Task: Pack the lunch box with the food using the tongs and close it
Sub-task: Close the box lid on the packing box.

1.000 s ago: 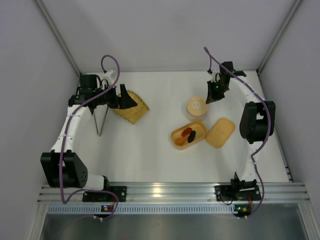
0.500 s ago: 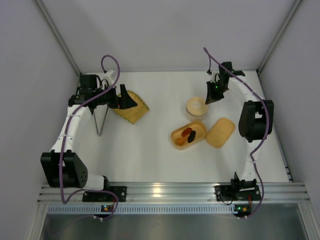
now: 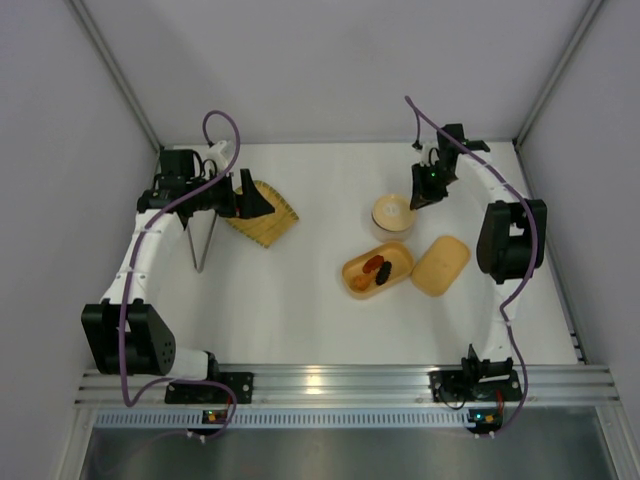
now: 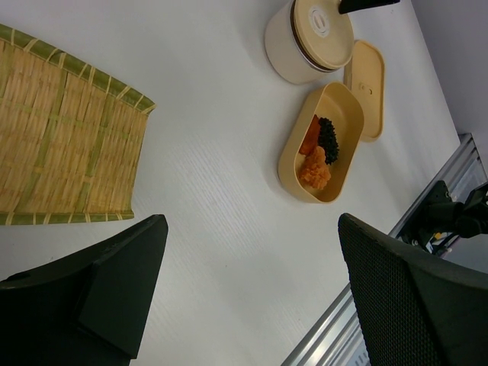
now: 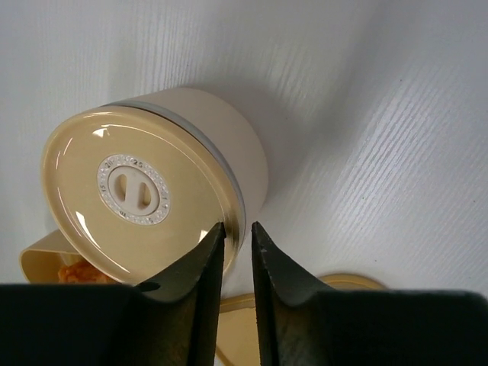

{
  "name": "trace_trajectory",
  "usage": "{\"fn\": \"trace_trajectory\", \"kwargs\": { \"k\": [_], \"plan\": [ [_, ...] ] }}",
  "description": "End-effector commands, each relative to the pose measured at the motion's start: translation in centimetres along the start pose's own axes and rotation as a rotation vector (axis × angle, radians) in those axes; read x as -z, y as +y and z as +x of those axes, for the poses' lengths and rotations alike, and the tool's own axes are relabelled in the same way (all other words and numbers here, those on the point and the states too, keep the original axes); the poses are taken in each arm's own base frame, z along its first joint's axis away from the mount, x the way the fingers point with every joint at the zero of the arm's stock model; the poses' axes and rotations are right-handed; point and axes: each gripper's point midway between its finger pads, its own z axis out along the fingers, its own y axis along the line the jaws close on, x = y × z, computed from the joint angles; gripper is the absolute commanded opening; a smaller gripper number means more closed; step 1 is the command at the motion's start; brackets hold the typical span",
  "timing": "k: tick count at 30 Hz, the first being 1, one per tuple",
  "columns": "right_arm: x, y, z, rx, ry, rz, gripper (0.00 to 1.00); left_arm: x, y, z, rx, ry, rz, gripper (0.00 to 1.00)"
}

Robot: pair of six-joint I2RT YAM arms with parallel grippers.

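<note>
The tan-orange lunch box [image 3: 377, 270] lies open in the middle of the table with the food [image 4: 317, 151] inside: orange, red and dark pieces. Its flat lid [image 3: 440, 265] rests beside it on the right. The silver tongs [image 3: 203, 243] lie on the table under my left arm. My left gripper [image 3: 250, 205] hangs open over the edge of the woven tray, with nothing between its fingers [image 4: 122, 282]. My right gripper [image 5: 238, 229] hovers just behind the round bowl, jaws parted by a narrow gap that holds nothing.
A round cream-white bowl with a tan lid [image 3: 393, 213] stands just behind the lunch box, right under my right gripper [image 3: 421, 194]. A woven yellow tray [image 3: 263, 213] lies at the back left. White walls close in the table on three sides.
My right gripper has shifted very slightly toward the round bowl. The left arm, the box, the lid and the tongs have not moved.
</note>
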Motion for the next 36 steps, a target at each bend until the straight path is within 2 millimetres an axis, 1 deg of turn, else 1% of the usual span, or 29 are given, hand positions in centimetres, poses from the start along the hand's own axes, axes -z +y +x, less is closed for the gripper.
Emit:
{"fn": "trace_trajectory", "kwargs": {
  "k": [1,2,5,7,11,13,14,15,17,19,20,21,22,23,25,29,31,34,35,36],
  "plan": [
    [1.7,1.1,-0.4,0.047,0.000,0.001,0.22,-0.2,0.0,0.4,-0.001,0.005,0.017,0.98],
    [1.8,1.3,-0.5,0.049,-0.006,-0.010,0.28,-0.2,0.0,0.4,-0.001,0.005,0.020,0.98],
    [2.5,2.1,-1.2,0.060,-0.037,-0.035,0.36,-0.2,0.0,0.3,-0.003,0.003,0.021,0.98],
    [3.0,2.5,-1.7,0.066,-0.058,-0.047,0.39,-0.2,-0.1,0.4,-0.003,0.002,0.022,0.98],
    [4.4,3.4,-3.3,0.093,-0.130,-0.076,0.39,-0.1,-0.2,0.4,-0.006,0.003,0.023,0.98],
    [6.1,4.1,-4.9,0.135,-0.219,-0.082,0.38,0.1,-0.3,0.4,-0.011,-0.001,0.021,0.98],
    [6.1,4.7,-4.8,0.143,-0.232,-0.110,0.37,0.1,-0.3,0.4,-0.011,-0.001,0.019,0.98],
    [7.3,5.4,-5.3,0.163,-0.274,-0.120,0.37,0.1,-0.4,0.4,-0.014,-0.003,0.021,0.98],
    [7.9,6.6,-5.8,0.204,-0.310,-0.145,0.36,0.2,-0.3,0.4,-0.014,-0.003,0.018,0.98],
    [7.6,7.9,-5.6,0.252,-0.303,-0.149,0.35,0.2,-0.4,0.4,-0.014,-0.003,0.019,0.98],
    [7.2,7.9,-5.5,0.261,-0.292,-0.123,0.35,0.1,-0.4,0.5,-0.014,-0.003,0.021,0.98],
    [6.7,8.5,-5.3,0.281,-0.279,-0.121,0.35,0.1,-0.3,0.5,-0.012,-0.002,0.019,0.98],
    [6.4,8.7,-5.1,0.286,-0.270,-0.117,0.35,0.1,-0.4,0.5,-0.013,-0.003,0.023,0.98],
    [5.6,8.3,-4.9,0.281,-0.252,-0.095,0.35,0.1,-0.4,0.5,-0.010,-0.002,0.022,0.98],
    [4.7,8.7,-4.5,0.288,-0.229,-0.088,0.35,0.1,-0.4,0.5,-0.009,-0.002,0.022,0.98],
    [2.7,8.0,-4.0,0.284,-0.189,-0.044,0.36,0.2,-0.4,0.5,-0.016,-0.003,0.019,0.98],
    [2.2,7.9,-4.2,0.288,-0.199,-0.029,0.38,0.2,-0.4,0.3,-0.023,-0.007,0.020,0.98],
    [0.4,6.9,-3.6,0.287,-0.175,0.010,0.39,0.2,-0.4,0.2,-0.026,-0.009,0.021,0.98],
    [-0.5,6.6,-3.2,0.285,-0.153,0.017,0.39,0.2,-0.4,0.2,-0.024,-0.008,0.021,0.98],
    [-0.8,6.4,-3.0,0.288,-0.144,0.025,0.39,0.2,-0.4,0.2,-0.025,-0.007,0.021,0.98]
  ]
}}
